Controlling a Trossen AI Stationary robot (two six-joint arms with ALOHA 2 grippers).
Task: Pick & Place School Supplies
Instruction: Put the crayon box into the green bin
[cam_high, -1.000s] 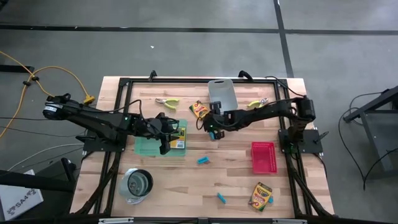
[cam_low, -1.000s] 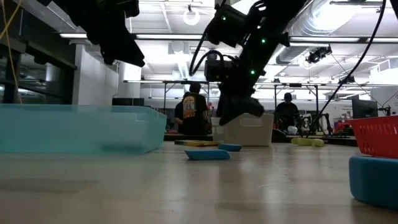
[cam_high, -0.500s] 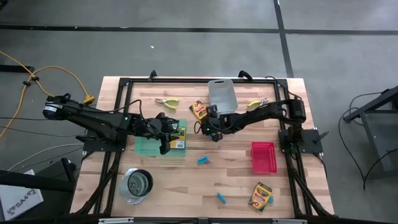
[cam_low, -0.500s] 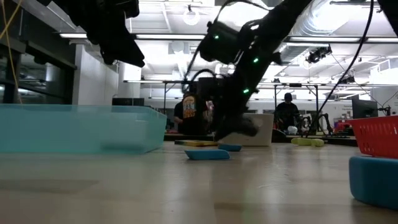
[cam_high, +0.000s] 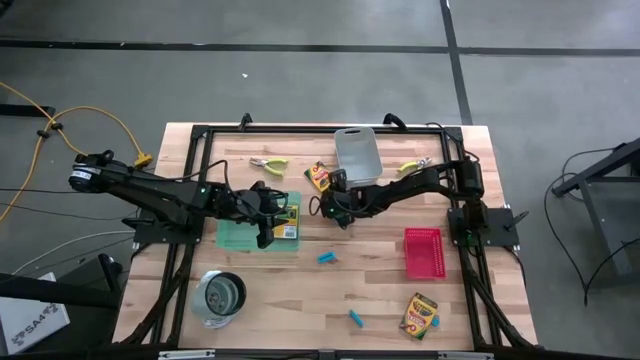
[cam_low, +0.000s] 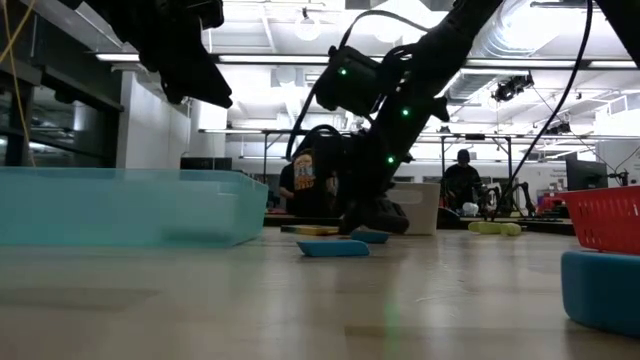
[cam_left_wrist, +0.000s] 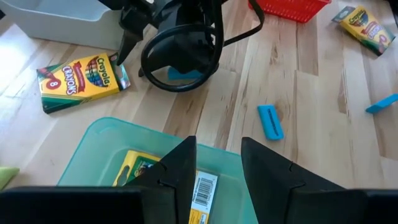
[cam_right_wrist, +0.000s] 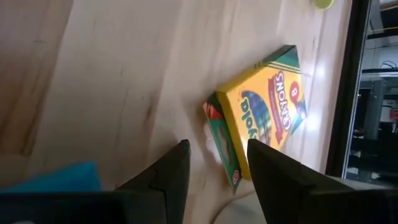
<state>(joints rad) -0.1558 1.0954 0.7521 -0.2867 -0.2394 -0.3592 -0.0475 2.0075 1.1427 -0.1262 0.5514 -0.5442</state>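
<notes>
Lowered toward the table since the earlier frame, the right gripper (cam_right_wrist: 214, 163) is held open just before the yellow-and-green cardboard box (cam_right_wrist: 264, 112) printed "Crayola CRAYONS", which lies flat beyond its fingertips.

Two dark, slim robot arms on black frames.
Matte black links all over, looping black cables at the wrists, green lights glowing, blunt black fingers (cam_left_wrist: 180, 168) on the left end effector (cam_left_wrist: 214, 171).

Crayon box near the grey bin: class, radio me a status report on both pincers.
Right pincer open, low beside crayon box, not gripping. Left pincer open over green tray. Nothing in the way.
</notes>
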